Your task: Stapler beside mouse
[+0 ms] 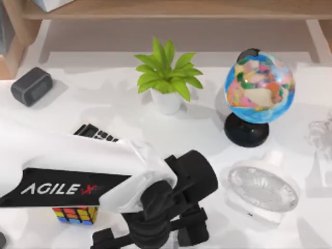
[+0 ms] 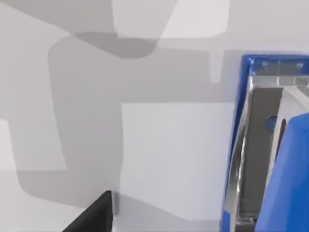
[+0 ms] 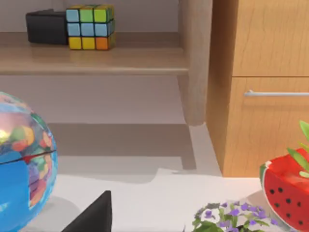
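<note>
The blue stapler (image 2: 270, 145), with a silver metal inner part, lies on the white table close beside my left gripper's dark fingertip (image 2: 96, 215). From above, my left gripper (image 1: 155, 233) hangs low over the table's front middle with its fingers spread open, and it hides the stapler. A pale, glassy rounded shape (image 1: 262, 189) to its right appears to be a small desk fan. One dark fingertip (image 3: 96, 215) of my right gripper hangs in front of the shelving, with nothing held.
A colourful puzzle cube (image 1: 75, 213) sits under the left arm, with a dark keypad (image 1: 96, 132) behind it. At the back are a grey clock (image 1: 31, 85), a potted plant (image 1: 167, 78) and a globe (image 1: 258, 88). A clear object (image 1: 319, 132) stands at the right edge.
</note>
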`<action>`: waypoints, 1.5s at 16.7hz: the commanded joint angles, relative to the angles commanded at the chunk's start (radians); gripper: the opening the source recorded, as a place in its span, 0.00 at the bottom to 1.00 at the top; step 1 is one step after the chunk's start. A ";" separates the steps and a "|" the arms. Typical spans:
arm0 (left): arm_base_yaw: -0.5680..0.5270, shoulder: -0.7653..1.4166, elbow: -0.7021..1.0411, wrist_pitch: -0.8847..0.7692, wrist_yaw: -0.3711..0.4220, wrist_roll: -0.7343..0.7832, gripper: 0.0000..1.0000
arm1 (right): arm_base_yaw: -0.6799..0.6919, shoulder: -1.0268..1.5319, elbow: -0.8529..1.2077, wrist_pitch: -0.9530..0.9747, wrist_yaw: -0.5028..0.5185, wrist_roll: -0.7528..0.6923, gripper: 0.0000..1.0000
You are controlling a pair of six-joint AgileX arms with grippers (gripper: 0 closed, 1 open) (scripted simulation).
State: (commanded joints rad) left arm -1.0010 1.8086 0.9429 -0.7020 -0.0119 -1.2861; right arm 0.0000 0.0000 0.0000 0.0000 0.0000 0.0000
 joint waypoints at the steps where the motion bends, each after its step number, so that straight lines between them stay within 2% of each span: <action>1: 0.000 0.005 -0.004 0.007 0.000 0.000 1.00 | 0.000 0.000 0.000 0.000 0.000 0.000 1.00; 4: 0.000 0.005 -0.004 0.007 0.000 0.000 1.00 | 0.000 0.000 0.000 0.000 0.000 0.000 1.00; 17: 0.000 0.005 -0.004 0.007 0.000 0.000 0.02 | 0.000 0.000 0.000 0.000 0.000 0.000 1.00; 25: 0.000 0.005 -0.004 0.007 0.000 0.000 0.00 | 0.000 0.000 0.000 0.000 0.000 0.000 1.00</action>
State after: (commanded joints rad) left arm -1.0013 1.8135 0.9389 -0.6953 -0.0119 -1.2864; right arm 0.0000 0.0000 0.0000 0.0000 0.0000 0.0000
